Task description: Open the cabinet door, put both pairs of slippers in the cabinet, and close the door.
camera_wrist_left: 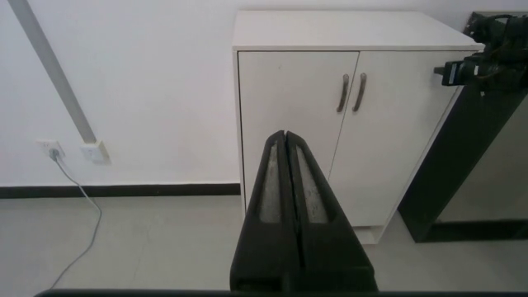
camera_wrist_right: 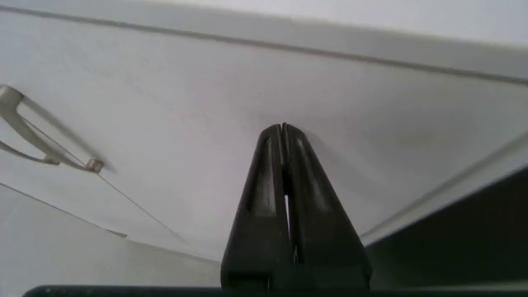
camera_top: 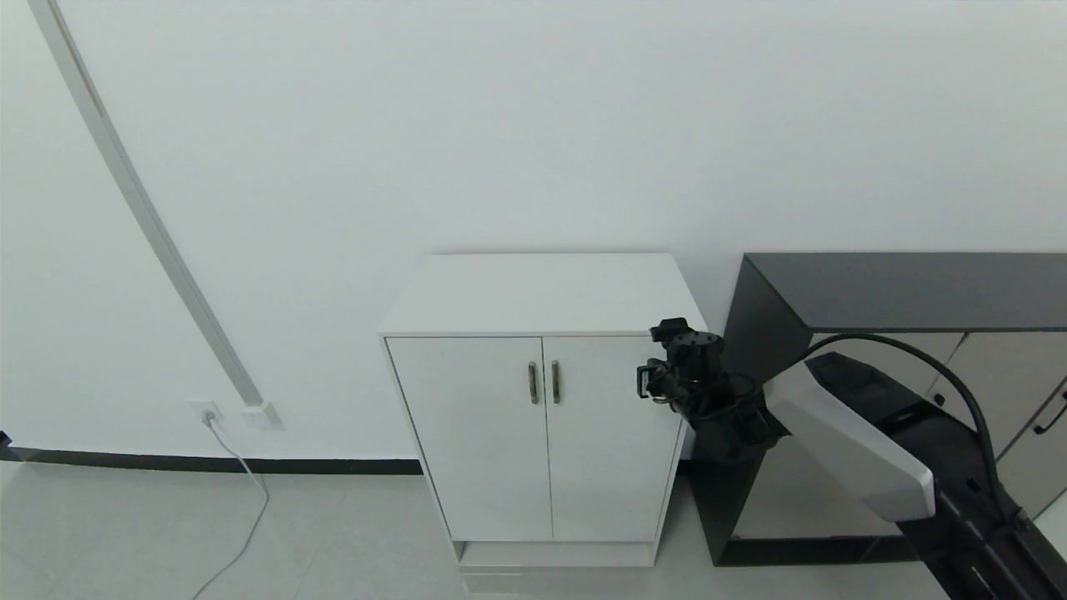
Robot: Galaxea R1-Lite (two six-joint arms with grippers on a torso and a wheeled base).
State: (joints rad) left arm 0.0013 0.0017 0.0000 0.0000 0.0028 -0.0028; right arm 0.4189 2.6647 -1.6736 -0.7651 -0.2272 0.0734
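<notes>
The white two-door cabinet [camera_top: 542,417] stands against the wall with both doors closed, its two metal handles [camera_top: 543,382] side by side at the middle seam. My right gripper [camera_top: 652,380] is shut and empty, held at the upper right part of the right door. In the right wrist view its tips [camera_wrist_right: 283,129] point at the door panel [camera_wrist_right: 247,91], with a handle [camera_wrist_right: 41,136] off to one side. My left gripper [camera_wrist_left: 285,137] is shut and empty, farther back from the cabinet [camera_wrist_left: 330,124], facing its doors. The right gripper [camera_wrist_left: 450,73] shows at the cabinet's right edge there.
A dark glossy cabinet [camera_top: 834,292] stands right beside the white one on the right. A wall socket [camera_top: 206,412] with a grey cable [camera_top: 246,500] sits low on the wall to the left. A pale conduit [camera_top: 133,200] runs up the wall. Tiled floor [camera_top: 250,550] lies in front.
</notes>
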